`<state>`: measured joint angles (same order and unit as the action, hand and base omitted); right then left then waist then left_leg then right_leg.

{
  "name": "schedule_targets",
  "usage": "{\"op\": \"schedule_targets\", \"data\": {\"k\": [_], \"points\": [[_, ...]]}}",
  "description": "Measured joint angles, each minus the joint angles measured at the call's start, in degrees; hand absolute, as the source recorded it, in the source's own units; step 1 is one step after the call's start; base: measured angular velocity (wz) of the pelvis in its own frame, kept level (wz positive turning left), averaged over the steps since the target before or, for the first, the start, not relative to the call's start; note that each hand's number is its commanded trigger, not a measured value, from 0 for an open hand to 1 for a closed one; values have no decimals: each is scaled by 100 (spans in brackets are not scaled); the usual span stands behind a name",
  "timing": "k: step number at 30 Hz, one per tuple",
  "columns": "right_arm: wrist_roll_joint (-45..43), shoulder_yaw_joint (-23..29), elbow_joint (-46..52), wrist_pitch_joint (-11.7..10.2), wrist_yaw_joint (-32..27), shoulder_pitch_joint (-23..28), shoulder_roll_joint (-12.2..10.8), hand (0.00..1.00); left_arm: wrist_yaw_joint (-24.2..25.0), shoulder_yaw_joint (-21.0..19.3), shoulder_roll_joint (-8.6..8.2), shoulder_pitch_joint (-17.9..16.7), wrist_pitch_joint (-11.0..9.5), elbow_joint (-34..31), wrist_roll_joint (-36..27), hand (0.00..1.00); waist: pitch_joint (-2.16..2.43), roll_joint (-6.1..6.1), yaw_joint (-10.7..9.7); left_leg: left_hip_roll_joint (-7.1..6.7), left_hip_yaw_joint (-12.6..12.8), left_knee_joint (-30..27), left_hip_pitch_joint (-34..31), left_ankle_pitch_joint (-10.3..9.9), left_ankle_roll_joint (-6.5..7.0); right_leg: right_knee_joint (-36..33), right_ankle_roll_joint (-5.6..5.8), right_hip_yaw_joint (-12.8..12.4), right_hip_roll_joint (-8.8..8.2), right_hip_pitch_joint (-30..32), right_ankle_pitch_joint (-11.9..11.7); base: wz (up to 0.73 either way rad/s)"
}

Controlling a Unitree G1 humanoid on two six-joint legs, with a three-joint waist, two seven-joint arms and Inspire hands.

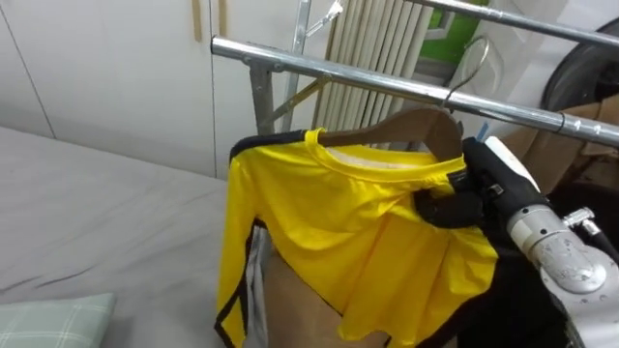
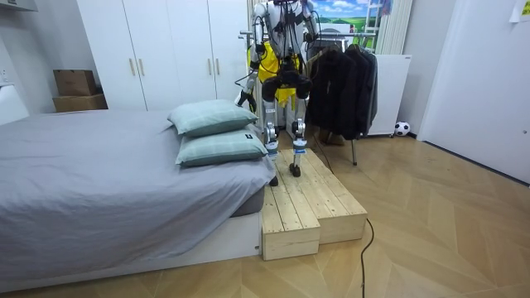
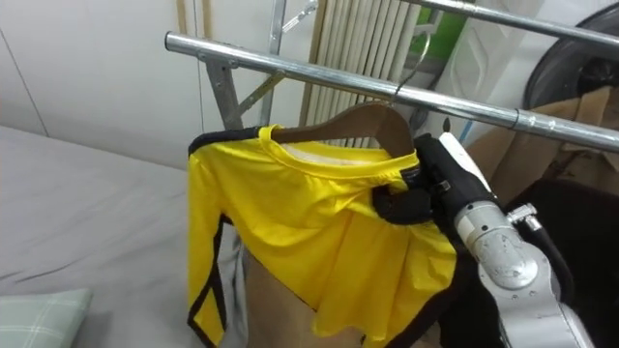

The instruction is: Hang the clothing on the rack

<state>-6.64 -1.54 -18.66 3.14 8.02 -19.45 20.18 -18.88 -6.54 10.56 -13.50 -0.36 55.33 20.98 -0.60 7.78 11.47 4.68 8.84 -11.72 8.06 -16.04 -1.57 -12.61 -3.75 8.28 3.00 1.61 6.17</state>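
Where the robot stands on the wooden platform point(image 2: 310, 203) between the bed point(image 1: 87, 213) and the clothes rack, one yellow shirt point(image 1: 358, 222) with black trim sits on one wooden hanger point(image 1: 406, 126), just below the rack's front metal rail point(image 1: 368, 77). The hanger's wire hook rises across that rail; whether it bears on it cannot be told. The right hand point(image 1: 462, 201) is clenched on the hanger's right end through the shirt's shoulder. The left hand point(image 2: 243, 98) hangs low at the robot's side; it is open. Two pillows point(image 2: 211, 116) lie stacked on the bed. Dark coats point(image 2: 344, 87) hang further along the rack.
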Motion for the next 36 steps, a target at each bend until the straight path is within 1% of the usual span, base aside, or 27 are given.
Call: {"op": "schedule_targets", "data": {"k": [3, 6, 9, 10, 12, 15, 20, 23, 26, 30, 36], "points": [[247, -1, -523, -5, -53, -200, 1, 100, 99, -2, 2, -88, 15, -228, 3, 0, -5, -6, 68, 0, -24, 8, 10, 0, 0, 9, 0, 58, -3, -14, 0, 2], [519, -57, -789, 2, -61, -201, 3, 100, 168, 5, 2, -175, 26, -442, 8, 0, -4, -6, 159, 0, -24, 27, 28, 0, 0, 15, 0, 66, -6, -28, 0, 0], [822, -203, -859, -8, -30, -206, 3, 100, 170, 29, 2, -187, 63, -476, 133, 0, -7, -9, 162, 1, -50, 15, 27, 0, 0, 32, 0, 100, -16, -58, 0, 6], [930, -203, -1064, -30, -29, -255, 3, 100, 170, 62, 3, -171, 75, -476, 194, 0, -7, -8, 156, -3, -106, 6, 27, 0, 0, 56, 0, 148, -34, -94, 0, 16], [1004, -202, -1343, -30, -30, -338, 4, 100, 170, 105, 2, -166, 71, -476, 247, 0, -7, -9, 168, -8, -132, 0, 27, 0, 1, 69, 0, 175, -57, -113, 0, 11], [1010, -204, -1771, -50, -29, -522, 7, 100, 210, 112, 2, -191, 65, -476, 388, 0, -22, -29, 169, -17, -162, 0, 46, 12, 20, 83, 0, 222, -72, -152, 0, 8], [1067, -204, -2391, -67, -27, -772, 41, 100, 313, 113, -5, -207, 88, -550, 522, 0, -20, -27, 170, -27, -274, -3, 42, 25, 29, 95, 0, 310, -91, -196, 0, 9], [1137, -204, -2755, -65, -8, -897, 93, 100, 412, 111, -5, -245, 157, -708, 612, 0, -16, -21, 178, -36, -291, -2, 22, 39, 32, 95, 1, 340, -101, -188, 1, 5], [1197, -205, -2882, -63, 93, -915, 177, 100, 461, 111, -5, -302, 183, -872, 611, 0, -11, -3, 204, -34, -294, -1, 23, 44, 29, 95, 1, 344, -103, -189, 1, 1], [1304, -204, -3041, -62, 94, -917, 315, 100, 491, 102, -6, -301, 193, -926, 619, 0, -2, 11, 284, -31, -293, -1, 27, 45, 28, 101, 1, 343, -103, -196, 1, 0], [1308, -204, -3210, -63, 95, -917, 342, 100, 494, 104, -5, -346, 206, -913, 620, 0, -8, 13, 295, -32, -345, -6, 59, 45, 27, 121, 1, 381, -96, -256, 1, 3]]}}
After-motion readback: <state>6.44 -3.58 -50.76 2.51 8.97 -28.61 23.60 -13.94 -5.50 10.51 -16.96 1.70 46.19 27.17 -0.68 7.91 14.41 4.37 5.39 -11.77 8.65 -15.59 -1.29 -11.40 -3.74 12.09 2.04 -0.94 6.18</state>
